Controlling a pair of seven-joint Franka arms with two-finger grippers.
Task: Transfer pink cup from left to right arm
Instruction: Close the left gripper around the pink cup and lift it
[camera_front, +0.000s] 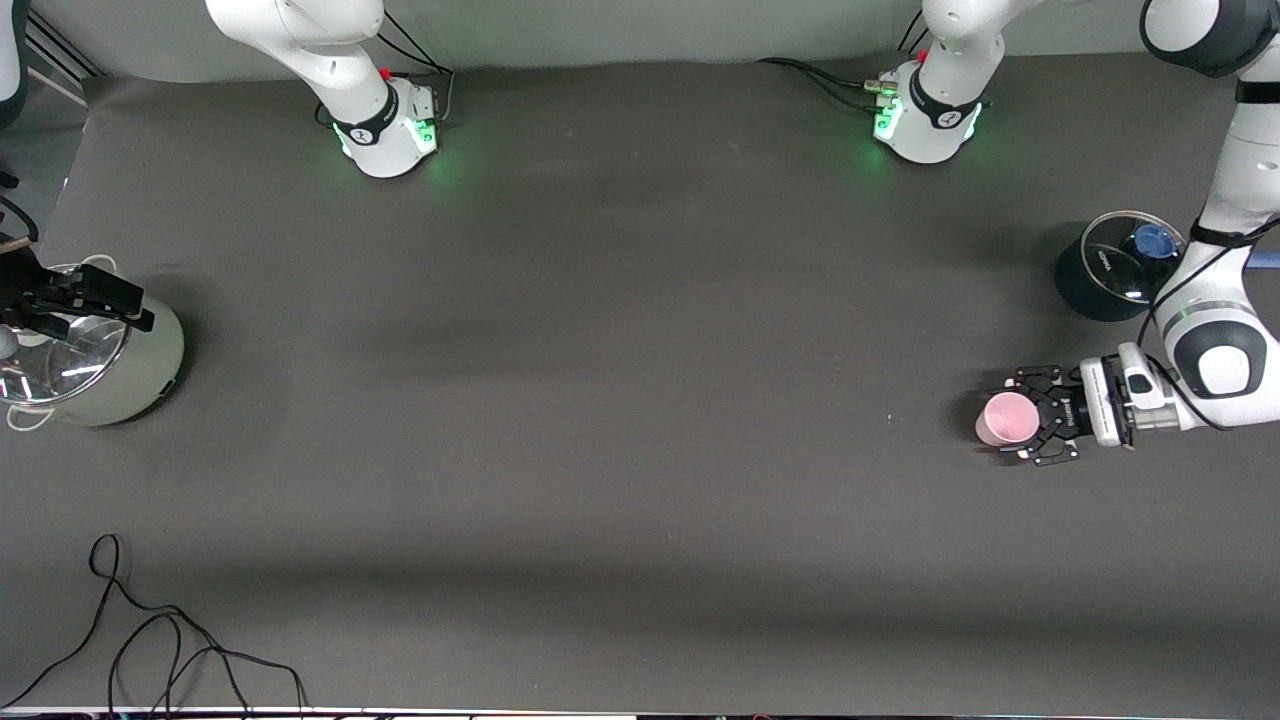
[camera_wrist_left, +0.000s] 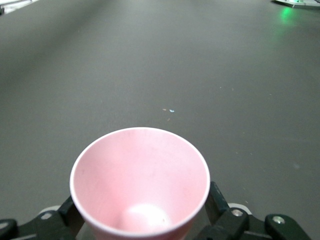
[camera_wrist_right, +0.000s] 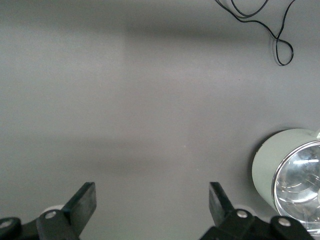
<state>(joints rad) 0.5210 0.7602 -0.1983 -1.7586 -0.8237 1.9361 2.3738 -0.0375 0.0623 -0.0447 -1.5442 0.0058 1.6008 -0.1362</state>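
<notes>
My left tool (camera_front: 1022, 418) stands wide around the pink cup (camera_front: 1007, 417), apparently not yet gripping, nearer the front camera than the black pot (camera_front: 1100, 275); my right tool (camera_front: 120, 300) waits, spread empty, over the pale pot (camera_front: 150, 370), so the handover remains undone.

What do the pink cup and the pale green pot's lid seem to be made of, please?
Pink cup: probably plastic, a matte, evenly coloured wall with a thin rim. Pale green pot: its lid looks like glass, see-through, with bright reflections.
</notes>
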